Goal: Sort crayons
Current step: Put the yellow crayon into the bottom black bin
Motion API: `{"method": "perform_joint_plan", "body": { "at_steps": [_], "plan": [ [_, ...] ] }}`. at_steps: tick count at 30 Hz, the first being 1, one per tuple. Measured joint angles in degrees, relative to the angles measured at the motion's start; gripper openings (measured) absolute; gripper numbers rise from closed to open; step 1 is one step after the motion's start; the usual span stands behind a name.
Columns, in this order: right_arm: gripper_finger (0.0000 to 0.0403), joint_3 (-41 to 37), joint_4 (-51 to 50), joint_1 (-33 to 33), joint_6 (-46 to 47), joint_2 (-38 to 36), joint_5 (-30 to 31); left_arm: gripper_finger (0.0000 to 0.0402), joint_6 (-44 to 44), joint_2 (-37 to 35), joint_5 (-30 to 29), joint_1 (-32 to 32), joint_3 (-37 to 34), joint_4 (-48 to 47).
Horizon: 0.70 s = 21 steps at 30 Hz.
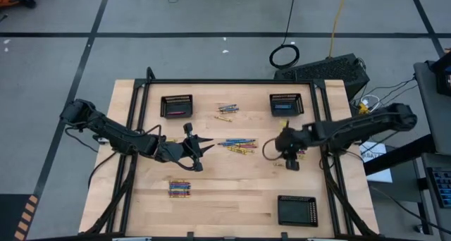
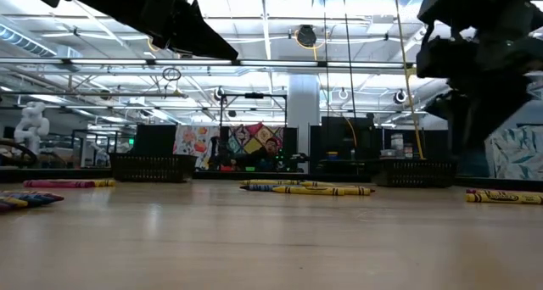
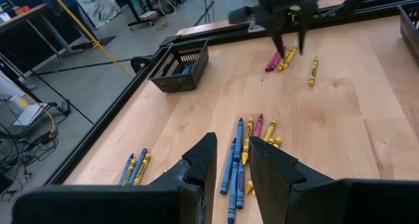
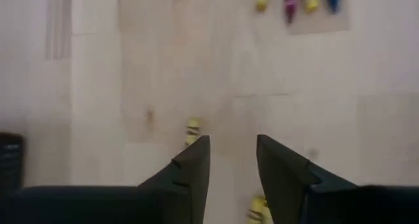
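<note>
Thin wax crayons [image 1: 237, 141] in blue, yellow and magenta are lying loose on the pale wooden bench [image 1: 232, 199] in several clusters: one at mid-bench, a smaller one [image 1: 225, 113] farther back between two black mesh baskets [image 1: 176, 105], a tidy row [image 1: 179, 189] toward the front left, and a few under the right arm. Right hand [image 4: 232, 162] is hovering over bare wood with its fingers spread and nothing between them, a yellow crayon [image 4: 192, 130] just beside one fingertip. Left hand [image 3: 230, 166] is hanging above the middle cluster, fingers parted and empty. To pick cleanly, I judge the right hand should be centring over one crayon, fingers straddling it crosswise, before descending.
</note>
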Motion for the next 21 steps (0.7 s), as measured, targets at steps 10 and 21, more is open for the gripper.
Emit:
{"method": "perform_joint_plan", "body": {
  "at_steps": [10,21],
  "plan": [
    [0.0153,0.00,6.77,5.05,4.04,12.76,1.46,0.0089,-0.06,0.00,-0.01,0.02,0.00,0.04],
    [0.0016,0.21,6.24,7.09,5.12,17.25,5.55,0.0089,-0.19,0.00,0.00,0.04,0.00,0.04]
  ]
}}
